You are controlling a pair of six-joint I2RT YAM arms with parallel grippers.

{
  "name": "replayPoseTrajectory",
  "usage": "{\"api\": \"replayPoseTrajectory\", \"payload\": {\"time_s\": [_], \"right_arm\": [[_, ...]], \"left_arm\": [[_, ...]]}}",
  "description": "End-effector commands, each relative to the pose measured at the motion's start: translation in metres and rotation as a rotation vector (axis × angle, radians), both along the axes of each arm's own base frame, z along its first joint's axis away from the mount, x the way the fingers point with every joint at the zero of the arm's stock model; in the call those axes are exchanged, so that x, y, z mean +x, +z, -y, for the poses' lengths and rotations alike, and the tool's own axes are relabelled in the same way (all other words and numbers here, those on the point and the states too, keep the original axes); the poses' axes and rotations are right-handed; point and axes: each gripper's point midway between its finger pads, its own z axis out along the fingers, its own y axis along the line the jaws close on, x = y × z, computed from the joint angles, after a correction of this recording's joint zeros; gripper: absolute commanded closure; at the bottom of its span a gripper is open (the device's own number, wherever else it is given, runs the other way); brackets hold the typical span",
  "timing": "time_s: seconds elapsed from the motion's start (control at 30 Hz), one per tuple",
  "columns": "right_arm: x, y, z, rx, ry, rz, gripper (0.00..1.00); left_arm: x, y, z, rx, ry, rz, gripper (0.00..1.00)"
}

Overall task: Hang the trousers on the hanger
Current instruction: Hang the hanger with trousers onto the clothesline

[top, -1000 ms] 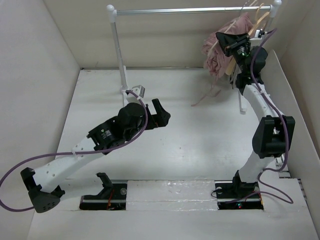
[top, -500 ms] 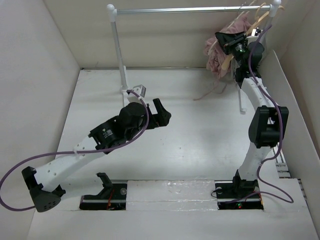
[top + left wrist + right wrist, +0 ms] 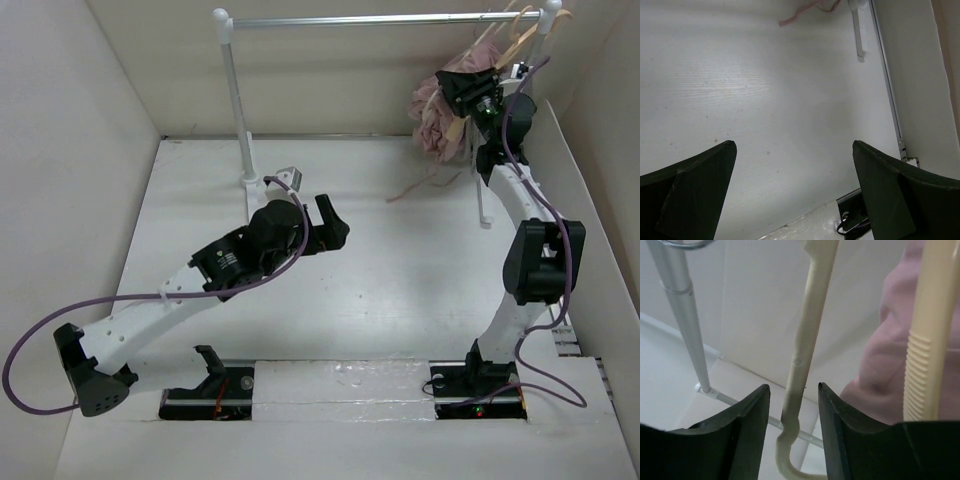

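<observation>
Pink trousers [image 3: 437,112] hang bunched beside the cream hanger [image 3: 804,340] at the right end of the rail [image 3: 380,19], with a drawstring [image 3: 408,190] trailing onto the table [image 3: 400,290]. Right gripper [image 3: 794,386] straddles a hanger arm, jaws apart with gaps on both sides, not gripping. Left gripper [image 3: 792,145] is spread wide and empty over mid-table.

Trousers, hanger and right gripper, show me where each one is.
trousers [image 3: 432,130], top external view, bunched pink fabric.
hanger [image 3: 810,325], right wrist view, thin cream arm.
right gripper [image 3: 792,390], right wrist view, midway between its fingertips.
</observation>
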Motion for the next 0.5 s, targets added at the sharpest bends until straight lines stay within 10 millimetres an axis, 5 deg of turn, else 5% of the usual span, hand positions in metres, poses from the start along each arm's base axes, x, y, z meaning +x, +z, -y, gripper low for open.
{"api": "replayPoseTrajectory", "payload": {"time_s": [0.0,0.17,0.3,0.37,0.4,0.47], "right_arm": [[-0.028,0.041,0.003,-0.060,-0.003,0.139,0.49],[-0.055,0.073,0.000,-0.120,0.013,0.247,0.16],[-0.077,0.096,0.005,-0.206,-0.031,0.268,0.14],[-0.077,0.088,0.017,-0.313,-0.119,0.191,0.13],[-0.089,0.100,0.022,-0.353,-0.158,0.197,0.07],[-0.091,0.086,0.036,-0.454,-0.238,0.103,0.00]], "left_arm": [[0.003,0.032,0.008,-0.078,-0.019,0.054,0.01],[0.006,0.038,0.002,-0.059,0.001,0.073,0.01],[0.012,0.055,-0.007,-0.033,0.038,0.122,0.01],[0.015,0.061,-0.010,-0.021,0.051,0.144,0.01],[0.016,0.066,-0.011,-0.021,0.057,0.151,0.01],[0.018,0.072,-0.012,-0.021,0.063,0.165,0.01]]}}
